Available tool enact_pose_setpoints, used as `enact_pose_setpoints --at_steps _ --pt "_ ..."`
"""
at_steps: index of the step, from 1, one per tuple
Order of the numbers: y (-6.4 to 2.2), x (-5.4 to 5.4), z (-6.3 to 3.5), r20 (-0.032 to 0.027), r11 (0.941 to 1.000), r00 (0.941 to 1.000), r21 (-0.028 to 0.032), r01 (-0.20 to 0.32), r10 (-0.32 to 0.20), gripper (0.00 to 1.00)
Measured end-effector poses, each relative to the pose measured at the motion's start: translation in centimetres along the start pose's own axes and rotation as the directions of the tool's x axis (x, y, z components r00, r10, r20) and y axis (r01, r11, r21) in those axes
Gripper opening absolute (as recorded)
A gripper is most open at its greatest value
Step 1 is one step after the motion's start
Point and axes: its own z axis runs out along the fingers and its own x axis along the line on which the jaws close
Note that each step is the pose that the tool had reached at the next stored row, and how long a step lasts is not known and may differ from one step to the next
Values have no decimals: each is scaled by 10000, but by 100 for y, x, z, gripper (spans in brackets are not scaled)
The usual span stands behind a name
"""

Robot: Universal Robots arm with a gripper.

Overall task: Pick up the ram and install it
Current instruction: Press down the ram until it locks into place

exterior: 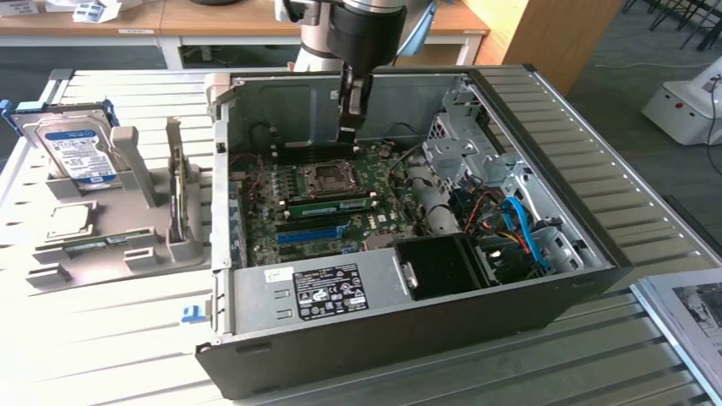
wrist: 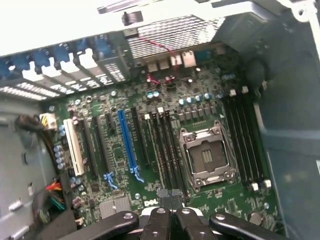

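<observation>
The ram (exterior: 330, 204) is a thin green stick lying along a black slot of the motherboard (exterior: 378, 224), between the CPU socket (exterior: 330, 176) and the bright blue slot strip (exterior: 310, 234). It looks seated there. My gripper (exterior: 348, 134) hangs inside the open computer case (exterior: 395, 338), above the board's far edge and apart from the ram. Its fingers are shut with nothing visible between them. In the wrist view the gripper (wrist: 170, 196) points down at the black slots (wrist: 167, 150) beside the CPU socket (wrist: 206, 157). I cannot make out the ram among them there.
A silver hard drive (exterior: 73, 148) stands in a grey holder (exterior: 113, 245) at the exterior view's left. Inside the case sit a black box (exterior: 440, 266), blue cables (exterior: 525, 228) and a metal drive cage (exterior: 462, 148). A slatted table (exterior: 113, 355) carries everything.
</observation>
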Motion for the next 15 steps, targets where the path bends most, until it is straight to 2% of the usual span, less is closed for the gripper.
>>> enact_pose_setpoints --at_steps 3,7,11,15 --pt "0 0 1 28 9985 9985 7 -551 551 10" --pt "0 0 2 62 9920 9919 15 -1265 1265 10" --pt "0 0 4 98 9801 9800 20 -1985 1985 10" --pt "0 0 5 135 9629 9628 22 -2700 2699 10"
